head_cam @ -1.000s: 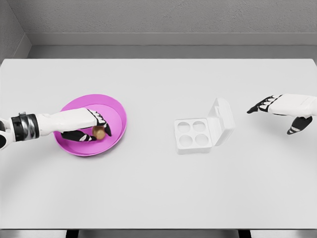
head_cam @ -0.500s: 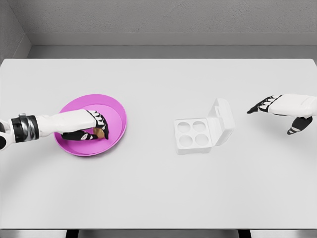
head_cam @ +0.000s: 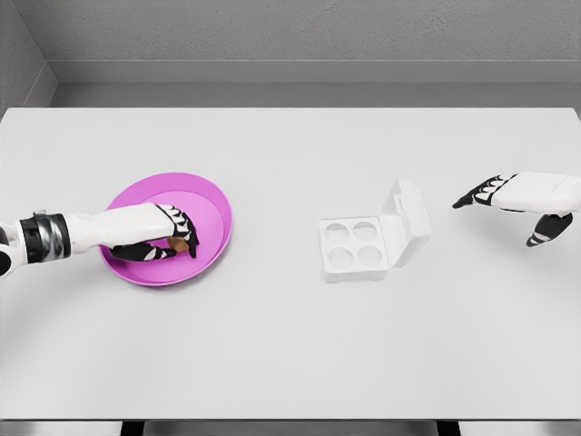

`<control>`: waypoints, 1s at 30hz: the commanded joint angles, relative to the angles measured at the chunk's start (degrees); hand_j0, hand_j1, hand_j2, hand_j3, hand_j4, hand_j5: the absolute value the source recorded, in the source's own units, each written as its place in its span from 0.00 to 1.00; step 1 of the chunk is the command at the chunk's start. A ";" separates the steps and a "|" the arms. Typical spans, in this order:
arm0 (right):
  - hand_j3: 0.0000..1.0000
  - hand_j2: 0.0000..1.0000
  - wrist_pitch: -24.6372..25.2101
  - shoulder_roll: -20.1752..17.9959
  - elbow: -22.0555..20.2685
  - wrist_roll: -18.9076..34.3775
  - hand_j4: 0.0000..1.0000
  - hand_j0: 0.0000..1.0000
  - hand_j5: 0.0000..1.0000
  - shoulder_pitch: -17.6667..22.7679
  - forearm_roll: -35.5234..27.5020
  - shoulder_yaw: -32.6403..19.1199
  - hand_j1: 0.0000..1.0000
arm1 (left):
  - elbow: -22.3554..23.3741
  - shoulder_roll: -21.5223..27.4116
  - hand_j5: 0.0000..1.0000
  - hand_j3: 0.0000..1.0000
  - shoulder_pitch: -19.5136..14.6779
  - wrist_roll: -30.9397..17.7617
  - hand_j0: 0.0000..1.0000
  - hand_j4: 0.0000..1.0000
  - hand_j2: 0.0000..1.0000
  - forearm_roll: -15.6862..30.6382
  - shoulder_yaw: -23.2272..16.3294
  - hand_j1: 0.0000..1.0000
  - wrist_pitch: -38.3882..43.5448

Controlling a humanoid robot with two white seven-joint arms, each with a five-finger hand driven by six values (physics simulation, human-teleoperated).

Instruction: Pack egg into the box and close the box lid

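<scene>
A brown egg [head_cam: 182, 243] lies in the magenta bowl [head_cam: 207, 204] at the left of the table. My left hand [head_cam: 171, 238] reaches into the bowl with its fingers curled around the egg, which is mostly hidden by them. The white egg box [head_cam: 356, 245] sits right of centre, with several empty round cups and its lid [head_cam: 408, 218] standing open on the right side. My right hand [head_cam: 508, 204] hovers at the far right, fingers relaxed and holding nothing.
The white table [head_cam: 290, 336] stretches wide in front and behind the box and bowl. A grey wall runs behind its far edge.
The left hand has closed its fingers over the egg and sunk a little lower in the bowl, covering more of the egg. The right hand has not moved.
</scene>
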 commanded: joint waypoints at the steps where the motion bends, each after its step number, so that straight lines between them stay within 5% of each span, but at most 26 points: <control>1: 1.00 1.00 0.11 -0.07 -0.01 -0.02 1.00 1.00 1.00 0.00 -0.24 -0.03 1.00 | 0.01 0.06 0.53 0.53 0.00 -0.25 0.53 0.53 0.53 -0.23 -0.07 0.53 -0.13; 20: 1.00 1.00 0.11 -0.07 -0.01 -0.02 1.00 1.00 1.00 0.00 -0.24 -0.03 1.00 | -2.80 -0.73 0.44 0.44 -0.88 -0.25 0.44 0.44 0.44 2.31 0.63 0.44 -0.13; 30: 1.00 1.00 0.02 -0.07 -0.01 -0.02 1.00 1.00 1.00 0.00 -0.24 -0.03 1.00 | -2.80 -5.82 0.44 0.44 -1.85 -0.25 0.44 0.44 0.44 2.23 0.28 0.44 -0.13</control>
